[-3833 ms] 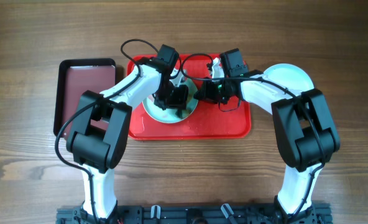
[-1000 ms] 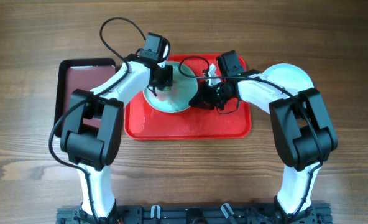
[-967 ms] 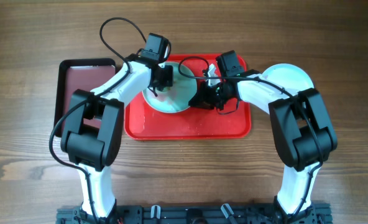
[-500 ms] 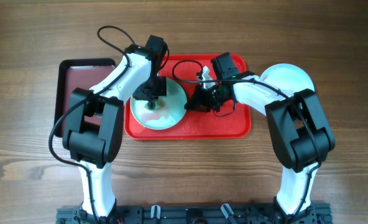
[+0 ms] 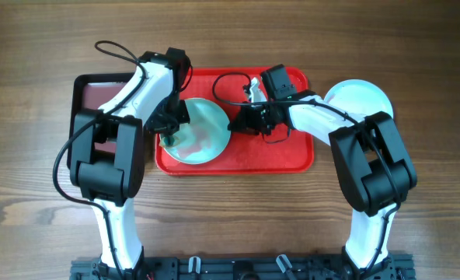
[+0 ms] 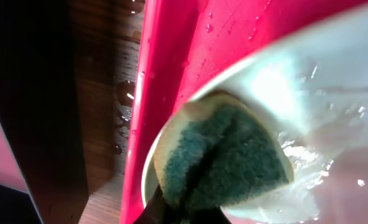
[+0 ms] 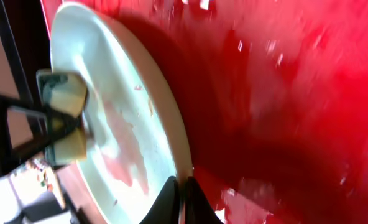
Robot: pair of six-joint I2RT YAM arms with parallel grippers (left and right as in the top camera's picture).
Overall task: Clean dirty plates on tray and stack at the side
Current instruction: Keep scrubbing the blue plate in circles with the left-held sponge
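This is looking like a robotics lab: a mounting rail (image 5: 238, 268) is running along the wooden table (image 5: 28, 202) at 6 o'clock.

— Can any lettering, number, label or brand mark be read?

— None can be read in any of the three views.

— Was anything made out on the red tray (image 5: 286, 155), the aqua plate (image 5: 205, 134) or the sponge (image 6: 224, 163)?

— Only plain, wet surfaces are seen there. No print is legible on them.
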